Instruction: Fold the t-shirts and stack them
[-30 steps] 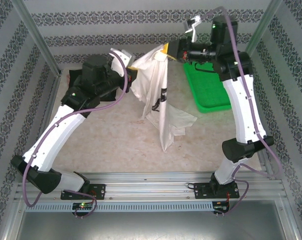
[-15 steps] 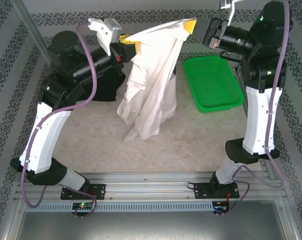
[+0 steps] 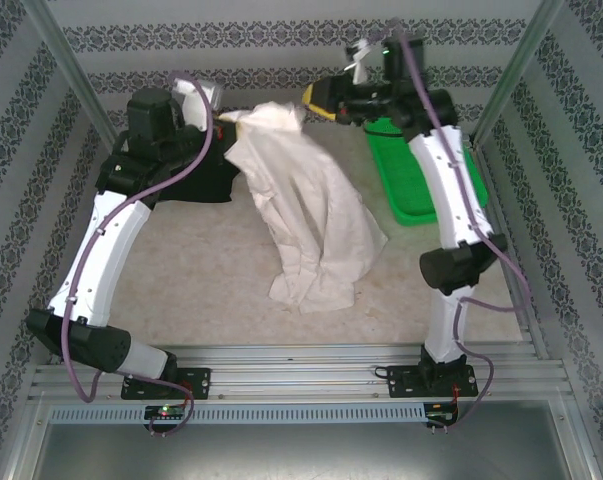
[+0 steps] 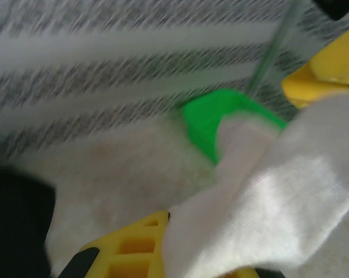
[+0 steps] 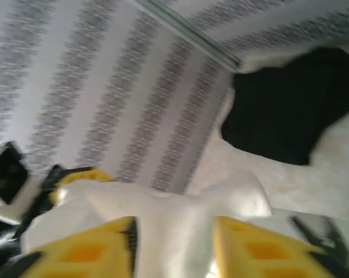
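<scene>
Enclosure: walls point(image 3: 281, 40) papered in grey-and-white patterned stripes, around a pale speckled table point(image 3: 181, 280).

Item 1, cream-white t-shirt point(image 3: 306, 210): unfolded and bunched. Its top edge is raised at the back of the table between the two grippers. The body hangs in loose folds toward the near side, and the lower part is heaped on the table at centre.

Item 2, black t-shirt point(image 3: 203, 186): folded flat on the table at back left, partly behind the left arm, beside the white one.

Item 3, green mesh basket point(image 3: 426, 195): on the table at back right, under the right arm.

Left gripper point(image 3: 225, 118): jaws clamped on the raised edge of the cream-white t-shirt.

Right gripper point(image 3: 319, 97): yellow fingers point(image 5: 87, 252) stand apart, with white cloth lying in the gap between them.
</scene>
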You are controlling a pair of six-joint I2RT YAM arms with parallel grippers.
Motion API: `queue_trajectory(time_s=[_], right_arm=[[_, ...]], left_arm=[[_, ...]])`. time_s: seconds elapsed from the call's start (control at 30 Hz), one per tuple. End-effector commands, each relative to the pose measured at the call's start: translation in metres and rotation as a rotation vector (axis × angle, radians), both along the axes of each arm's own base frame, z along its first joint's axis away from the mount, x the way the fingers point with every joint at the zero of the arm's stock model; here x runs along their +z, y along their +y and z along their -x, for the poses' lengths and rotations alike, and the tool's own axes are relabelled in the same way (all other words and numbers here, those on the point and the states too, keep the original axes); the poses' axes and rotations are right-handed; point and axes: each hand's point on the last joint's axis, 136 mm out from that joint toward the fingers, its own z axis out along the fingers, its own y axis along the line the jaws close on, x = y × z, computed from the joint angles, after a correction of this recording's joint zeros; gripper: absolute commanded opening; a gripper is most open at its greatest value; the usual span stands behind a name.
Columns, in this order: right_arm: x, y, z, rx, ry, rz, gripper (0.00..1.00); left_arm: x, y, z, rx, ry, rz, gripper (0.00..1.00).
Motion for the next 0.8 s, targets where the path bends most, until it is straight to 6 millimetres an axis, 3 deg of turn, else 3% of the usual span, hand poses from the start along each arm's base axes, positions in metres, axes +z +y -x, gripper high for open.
queue_trajectory(time_s=[0.0, 0.1, 0.2, 0.3, 0.4, 0.5, 0.6, 0.77], right_arm=[[-0.060, -0.018, -0.011, -0.081, 0.079, 0.205, 0.55], [-0.092, -0.045, 0.011, -0.116, 0.104, 0.375, 0.68], [-0.138, -0.079, 0.035, -0.175, 0.218, 0.461, 0.70], [-0.192, -0.099, 0.054, -0.220, 0.329, 0.481, 0.70], [-0.236, -0.113, 0.062, -0.254, 0.396, 0.582, 0.69], [-0.261, -0.127, 0.057, -0.314, 0.420, 0.653, 0.65], [-0.286, -0.138, 0.051, -0.341, 0.439, 0.739, 0.61], [-0.329, -0.152, 0.053, -0.354, 0.494, 0.885, 0.55]], left_arm=[[-0.016, 0.014, 0.020, 0.035, 0.059, 0.082, 0.00], [-0.070, 0.017, 0.037, 0.063, 0.178, 0.098, 0.00], [-0.121, 0.021, 0.058, 0.093, 0.286, 0.130, 0.00], [-0.172, 0.022, 0.086, 0.112, 0.412, 0.166, 0.00], [-0.208, 0.021, 0.113, 0.127, 0.515, 0.193, 0.00], [-0.240, 0.022, 0.132, 0.152, 0.606, 0.202, 0.00], [-0.270, 0.029, 0.143, 0.210, 0.680, 0.181, 0.00], [-0.301, 0.044, 0.149, 0.333, 0.770, 0.160, 0.00]])
